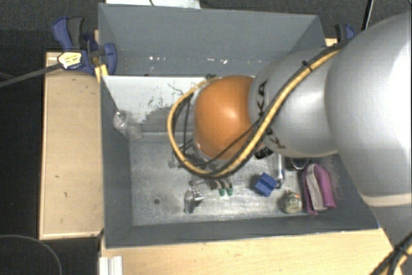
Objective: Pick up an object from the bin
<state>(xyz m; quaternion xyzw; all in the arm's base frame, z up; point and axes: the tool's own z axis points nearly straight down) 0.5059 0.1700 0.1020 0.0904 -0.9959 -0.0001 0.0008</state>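
Observation:
My gripper (207, 194) hangs below the orange cover, low over the bin's floor near the front wall. It is open, with bare floor between its fingertips. A small blue block (262, 185) lies just to its right. Further right, a round greenish-brown thing (290, 203) sits by the front wall. A purple and pink flat thing (319, 187) lies in the front right corner.
A small clear thing (121, 120) rests against the left wall at the back of the bin. The arm and its cables cover the bin's right half. The left part of the floor is bare scratched metal.

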